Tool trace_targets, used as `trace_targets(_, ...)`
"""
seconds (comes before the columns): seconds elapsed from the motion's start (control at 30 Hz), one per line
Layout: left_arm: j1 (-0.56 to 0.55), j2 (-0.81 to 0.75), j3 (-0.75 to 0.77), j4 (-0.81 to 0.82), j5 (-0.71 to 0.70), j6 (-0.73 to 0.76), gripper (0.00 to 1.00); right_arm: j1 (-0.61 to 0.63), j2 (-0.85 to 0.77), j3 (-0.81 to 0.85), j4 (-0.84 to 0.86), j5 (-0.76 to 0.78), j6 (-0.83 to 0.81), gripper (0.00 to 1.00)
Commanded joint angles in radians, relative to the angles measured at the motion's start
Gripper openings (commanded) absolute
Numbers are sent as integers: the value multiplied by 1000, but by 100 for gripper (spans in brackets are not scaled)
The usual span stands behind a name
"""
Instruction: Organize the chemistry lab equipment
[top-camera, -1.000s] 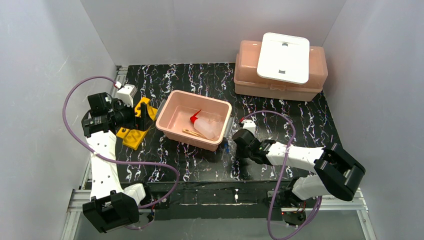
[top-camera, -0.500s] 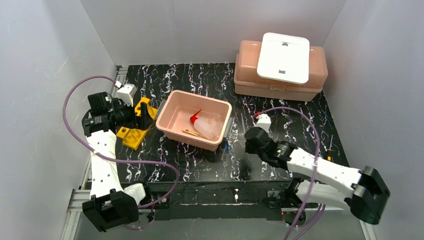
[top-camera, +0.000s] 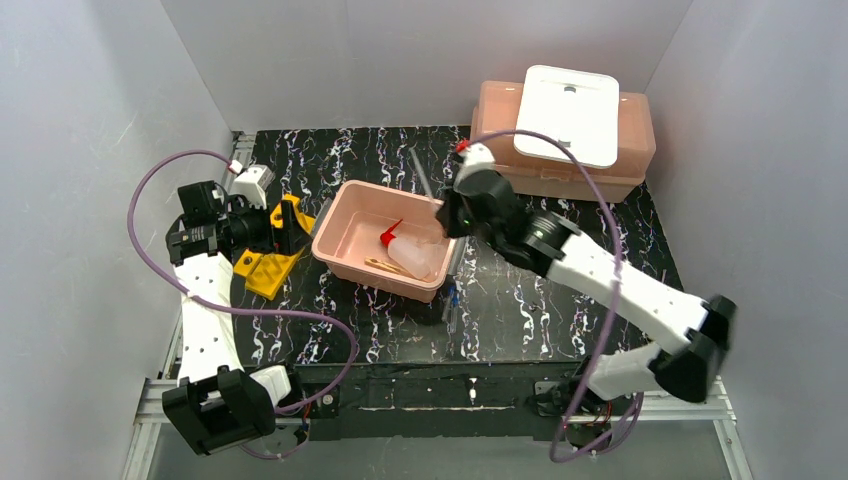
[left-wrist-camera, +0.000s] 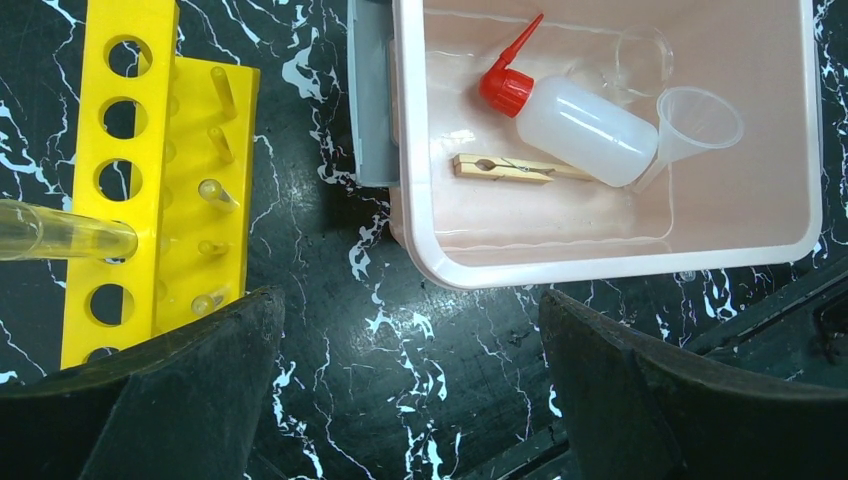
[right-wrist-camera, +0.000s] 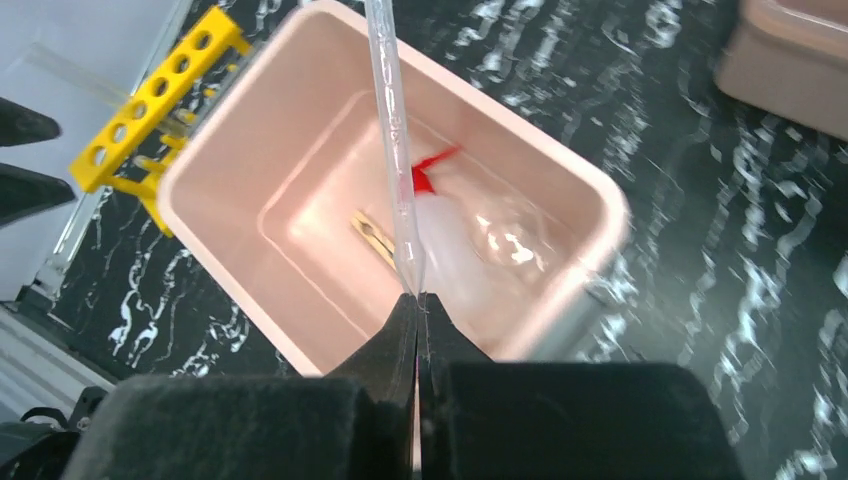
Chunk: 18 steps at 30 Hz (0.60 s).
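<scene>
- Pipette (right-wrist-camera: 390, 130) — thin and clear — is pinched at its lower end by the right claw (right-wrist-camera: 417, 300). The fingers are pressed together on it, and the shaft runs straight out ahead of the claw.
- The right claw hangs over the open pink tub (left-wrist-camera: 620, 265), and the pipette's shaft crosses above the tub's inside.
- Several things lie below and ahead of that claw, inside the tub:
  - the squeeze bottle (left-wrist-camera: 580, 130) lies on its side, red nozzle pointing away from the funnel;
  - the wooden stick (left-wrist-camera: 510, 168) lies flat, just beside the bottle;
  - a clear funnel (left-wrist-camera: 695, 125) touches the bottle's base end;
  - the small beaker (left-wrist-camera: 640, 60) sits just past the bottle, near the tub's corner.
- The left claw (left-wrist-camera: 408, 310) is spread wide with nothing between its fingers, and below the gap lies the black marbled desk (left-wrist-camera: 330, 330).
- Ahead of one left finger is the yellow rack (left-wrist-camera: 155, 140), where a glass tube (left-wrist-camera: 60, 235) lies level with its end at one of the holes. Ahead of the other finger is the tub.
- In the top view, blue-tipped pipettes (top-camera: 452, 300) lie on the desk behind the right claw, toward the arm bases and just off the tub's near corner.
- Beyond the right claw stands a lidded pink tub (top-camera: 560, 170) — a white lid (top-camera: 570, 115) rests on top of it.
</scene>
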Motion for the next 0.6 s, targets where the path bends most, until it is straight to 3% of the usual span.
trace_targets(0.0, -3, -27, 4, -30, 32, 0, 98, 5, 221, 214, -62, -198, -132, 1)
trace_targets(0.13, -3, -30, 15, -36, 30, 2, 98, 5, 345, 326, -113, -232, -159, 2)
trace_targets(0.3, -2, -21, 23, -36, 24, 0, 98, 5, 412, 380, -143, -259, -184, 17)
trace_targets(0.43, -3, -13, 22, -33, 17, -15, 98, 3, 433, 400, -155, -231, -193, 46)
trace_targets(0.57, -2, -22, 15, -32, 12, -14, 98, 0, 395, 385, -164, -192, -187, 60)
